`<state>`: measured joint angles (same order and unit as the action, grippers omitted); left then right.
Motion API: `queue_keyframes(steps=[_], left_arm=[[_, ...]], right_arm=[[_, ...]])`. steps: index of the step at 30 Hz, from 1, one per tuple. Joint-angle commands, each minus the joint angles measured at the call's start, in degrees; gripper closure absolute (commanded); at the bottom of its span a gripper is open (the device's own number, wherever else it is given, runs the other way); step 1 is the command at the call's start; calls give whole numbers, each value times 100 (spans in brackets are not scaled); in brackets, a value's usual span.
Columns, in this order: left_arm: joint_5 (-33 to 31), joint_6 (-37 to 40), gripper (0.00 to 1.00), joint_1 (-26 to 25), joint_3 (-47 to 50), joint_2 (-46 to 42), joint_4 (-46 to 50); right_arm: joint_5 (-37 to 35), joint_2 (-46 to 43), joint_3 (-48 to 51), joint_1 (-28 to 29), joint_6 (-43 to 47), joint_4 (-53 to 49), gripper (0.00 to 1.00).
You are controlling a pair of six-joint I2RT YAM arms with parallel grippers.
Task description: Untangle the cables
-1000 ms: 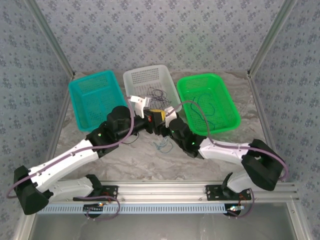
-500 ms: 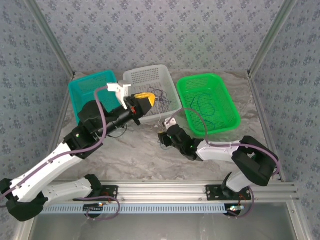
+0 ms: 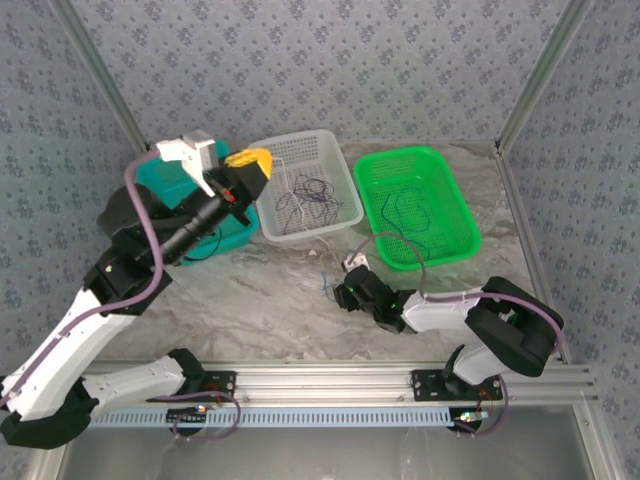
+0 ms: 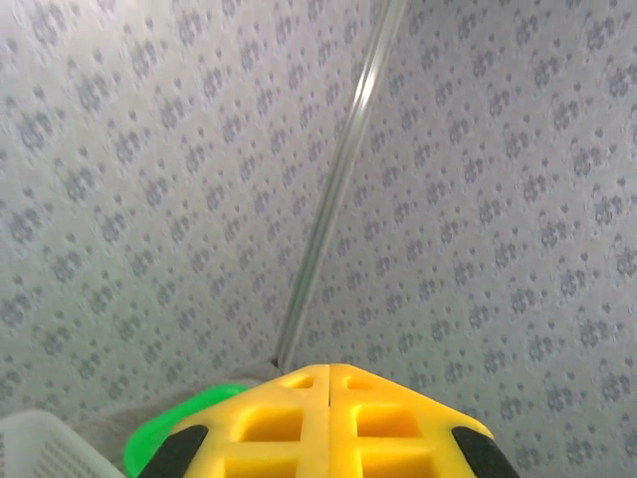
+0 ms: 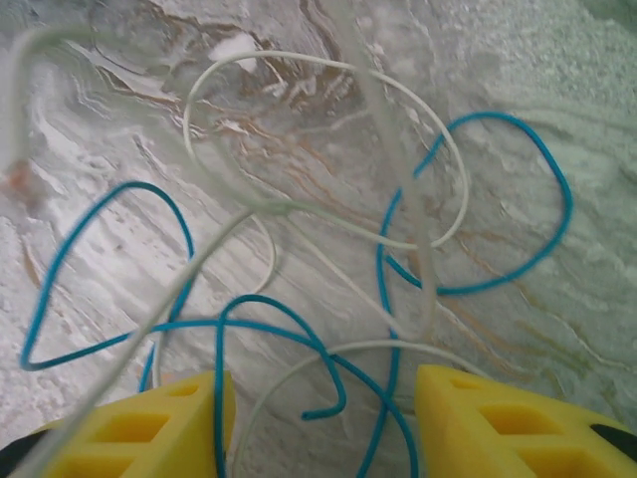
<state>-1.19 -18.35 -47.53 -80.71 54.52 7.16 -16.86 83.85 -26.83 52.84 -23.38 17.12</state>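
Note:
A tangle of cables lies on the marble table: a blue cable [image 5: 265,298] looped through pale cream cables [image 5: 328,65]. From above it is a small clump [image 3: 323,278] in front of the white basket. My right gripper [image 5: 318,423] is low over it, open, its yellow fingers [image 5: 149,428] on either side of the strands, of which a pale one runs up off the table to my left gripper. Up by the back left, over the teal basket's edge, is my left gripper [image 3: 250,160]. The left wrist view has its yellow fingers [image 4: 289,418] pressed shut, with nothing visible between them, facing the wall.
Three baskets stand at the back: teal [image 3: 165,175], partly behind my left arm, white [image 3: 340,165] holding dark thin cables [image 3: 305,190], and green [image 3: 455,225] holding a blue and dark cable [image 3: 405,212]. Patterned walls and metal posts enclose the table.
My left arm has lifted and swung left from the table's middle to above the teal basket. My right gripper has drawn back toward the near side and dropped onto the tangle, its jaws narrower.

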Motion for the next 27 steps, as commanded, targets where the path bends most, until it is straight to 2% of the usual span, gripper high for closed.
queue_keyframes(steps=[1,10,18,23,27], left_arm=[[-112,269,100,106,-433,-91,46],[-402,698,100,340,-1294,95,371],[-550,1117,100,383,-2581,624,967],[-815,1280,100,519,-2568,740,1132],[-800,1105,100,996,-2241,735,1174]], right_arm=[[-28,-131,152,-45,-215,-151,45],[28,-206,403,-168,-352,-108,42],[47,-297,547,-248,-437,-113,43],[107,-507,542,-254,-410,-177,40],[173,-769,453,-256,-304,-423,37]])
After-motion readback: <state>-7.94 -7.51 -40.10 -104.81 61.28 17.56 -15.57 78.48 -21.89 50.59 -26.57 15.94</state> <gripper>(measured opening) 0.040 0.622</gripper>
